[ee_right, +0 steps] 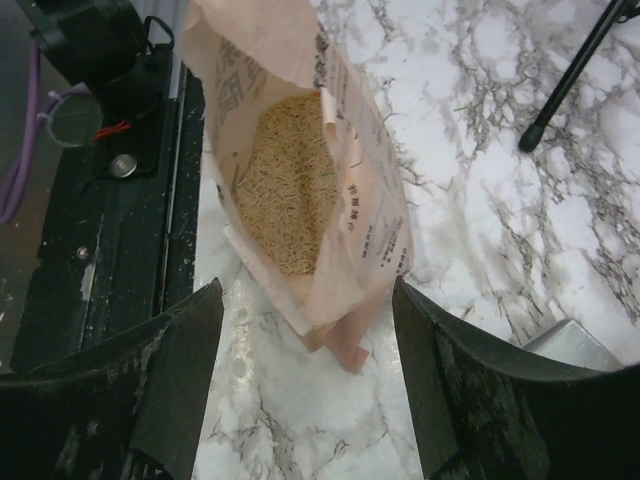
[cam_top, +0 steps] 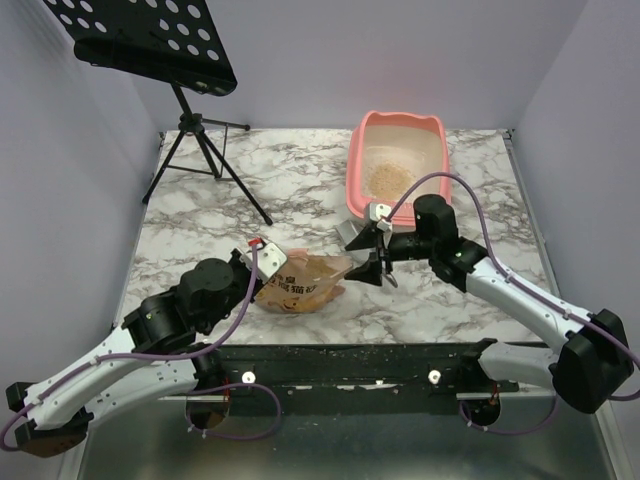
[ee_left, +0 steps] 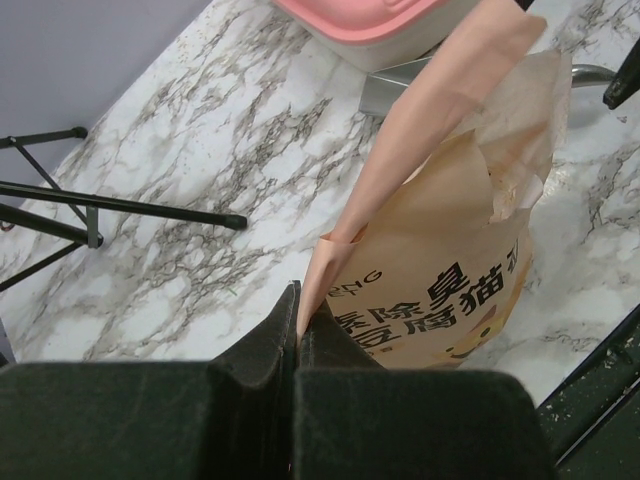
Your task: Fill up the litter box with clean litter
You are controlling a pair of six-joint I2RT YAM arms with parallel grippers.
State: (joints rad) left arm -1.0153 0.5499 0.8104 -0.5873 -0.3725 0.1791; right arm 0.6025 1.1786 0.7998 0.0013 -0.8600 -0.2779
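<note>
The pink litter box [cam_top: 357,170] stands at the back right, its rim also in the left wrist view [ee_left: 370,20], with a patch of clean litter [cam_top: 388,178] on its pale floor. An orange-tan printed bag [cam_top: 300,285] is held upright over the marble, mouth toward the right arm, with more granules [ee_right: 285,190] inside. My left gripper [ee_left: 297,310] is shut on the bag's rear edge [ee_left: 330,260]. My right gripper [ee_right: 308,350] hovers open just in front of the bag's mouth [ee_right: 340,300], touching nothing. In the top view it [cam_top: 372,252] sits between bag and box.
A grey metal scoop [cam_top: 352,232] lies on the table by the box's near corner. A black music stand [cam_top: 150,40] on a tripod [cam_top: 205,160] occupies the back left. A black rail [cam_top: 350,365] runs along the near table edge. Walls close in both sides.
</note>
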